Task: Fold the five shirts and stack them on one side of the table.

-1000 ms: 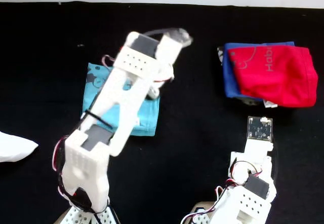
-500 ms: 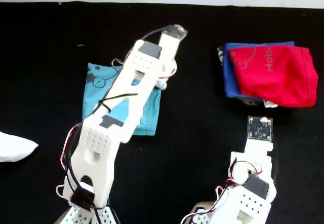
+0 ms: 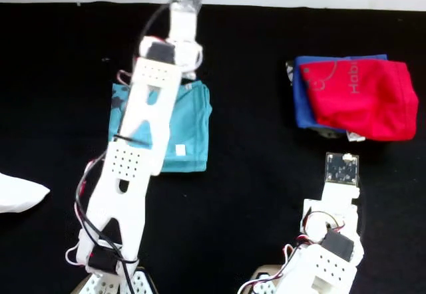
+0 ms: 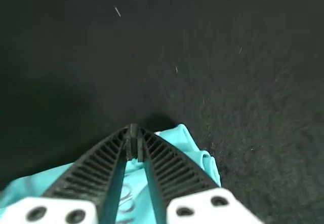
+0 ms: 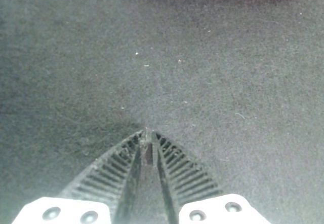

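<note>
A teal shirt point(image 3: 190, 131) lies folded into a rough rectangle left of the table's middle, in its far half, with a small white tag showing on its near right part. The left arm point(image 3: 143, 128) stretches from the near edge right across this shirt and covers its left part. In the left wrist view the left gripper point(image 4: 133, 144) hangs over the shirt's border point(image 4: 185, 143), where teal cloth meets black table point(image 3: 253, 194). Its ribbed fingers point(image 4: 167, 160) are pressed tip to tip, and no cloth shows between them.

Toward the far right corner, well apart from the teal one, a folded red shirt point(image 3: 363, 98) rests on a folded blue shirt point(image 3: 303, 104), whose left and far margins stick out from under it. A scrap of pale fabric point(image 3: 354, 136) peeks out at the stack's near side. A white shirt point(image 3: 18, 193) sits at the left edge, partly cut off.

The right arm point(image 3: 329, 241) is drawn back at the near edge, right of middle. The right gripper point(image 5: 147, 150) points at bare black surface, its fingers point(image 5: 174, 165) closed on nothing.
</note>
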`<state>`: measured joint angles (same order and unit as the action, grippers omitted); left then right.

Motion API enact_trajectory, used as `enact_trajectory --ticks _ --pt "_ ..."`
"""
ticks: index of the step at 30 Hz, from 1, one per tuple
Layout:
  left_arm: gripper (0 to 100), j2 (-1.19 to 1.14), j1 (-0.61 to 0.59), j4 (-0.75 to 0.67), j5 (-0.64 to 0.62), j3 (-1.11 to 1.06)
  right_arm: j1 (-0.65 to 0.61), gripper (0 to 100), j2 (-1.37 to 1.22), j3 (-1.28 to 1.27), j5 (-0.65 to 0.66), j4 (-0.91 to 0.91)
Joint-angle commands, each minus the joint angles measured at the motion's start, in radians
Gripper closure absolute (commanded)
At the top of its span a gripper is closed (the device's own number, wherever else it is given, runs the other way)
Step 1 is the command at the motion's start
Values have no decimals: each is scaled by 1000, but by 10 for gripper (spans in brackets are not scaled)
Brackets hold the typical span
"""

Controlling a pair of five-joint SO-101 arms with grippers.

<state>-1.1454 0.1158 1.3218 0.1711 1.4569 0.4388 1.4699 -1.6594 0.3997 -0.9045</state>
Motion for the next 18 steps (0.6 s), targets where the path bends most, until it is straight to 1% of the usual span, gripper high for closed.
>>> enact_trajectory --ticks 1,5,8,10,13,18 --pt "986 4 -4 132 -3 147 10 991 7 -104 3 18" --pt "986 2 18 278 -3 91 10 991 7 -104 3 18" --pt "986 2 47 321 -2 -7 10 991 7 -104 3 18" --pt "986 2 56 301 0 -70 10 991 7 -104 3 18" --pt "986 2 42 210 0 -134 10 991 7 -104 3 18" --pt "986 2 -54 31 0 -202 10 991 7 -104 3 18"
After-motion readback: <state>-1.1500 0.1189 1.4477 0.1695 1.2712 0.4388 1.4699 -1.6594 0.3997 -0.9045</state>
